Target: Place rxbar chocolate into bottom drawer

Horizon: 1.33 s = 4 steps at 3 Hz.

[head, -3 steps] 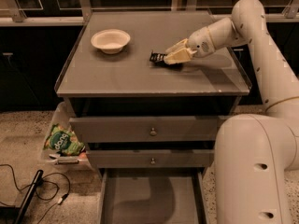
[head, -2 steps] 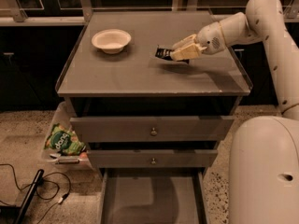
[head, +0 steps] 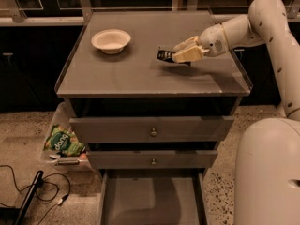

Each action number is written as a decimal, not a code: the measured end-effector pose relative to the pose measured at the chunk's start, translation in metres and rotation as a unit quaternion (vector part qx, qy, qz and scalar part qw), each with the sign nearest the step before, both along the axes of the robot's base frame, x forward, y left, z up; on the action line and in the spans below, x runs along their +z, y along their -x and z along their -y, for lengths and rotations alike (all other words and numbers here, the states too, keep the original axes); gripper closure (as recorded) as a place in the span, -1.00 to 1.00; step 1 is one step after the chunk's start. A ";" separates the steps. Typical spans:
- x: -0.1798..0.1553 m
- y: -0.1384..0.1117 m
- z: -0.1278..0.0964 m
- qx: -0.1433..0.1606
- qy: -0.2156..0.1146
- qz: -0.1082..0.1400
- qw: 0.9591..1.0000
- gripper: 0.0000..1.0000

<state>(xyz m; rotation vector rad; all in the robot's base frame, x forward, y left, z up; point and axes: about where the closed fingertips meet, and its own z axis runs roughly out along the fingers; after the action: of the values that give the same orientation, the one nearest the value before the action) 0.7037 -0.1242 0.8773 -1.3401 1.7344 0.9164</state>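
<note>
— Where's the rxbar chocolate (head: 164,56)?
— Pinched near its middle in the hand (head: 180,55), fingers clamped on it, low over the desk (head: 140,78), right of the paper bowl (head: 111,40).
— Will it hold?
— I'd guess so. It's light, flat and fairly stiff, but the wrapper looks slick. An end grip may let it swivel; mid-bar is surer. The bottom drawer (head: 150,200) stands open below.

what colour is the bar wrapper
The rxbar chocolate is black with pale lettering, in the gripper over the cabinet top; camera view.
</note>
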 end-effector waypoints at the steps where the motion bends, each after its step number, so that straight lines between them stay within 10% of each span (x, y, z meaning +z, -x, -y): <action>1: 0.007 0.033 0.019 0.009 -0.008 0.021 1.000 1.00; 4: 0.012 0.181 0.073 -0.023 0.042 0.113 0.992 1.00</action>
<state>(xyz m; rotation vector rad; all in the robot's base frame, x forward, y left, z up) 0.5225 -0.1974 0.8893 -1.3947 1.6368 0.6439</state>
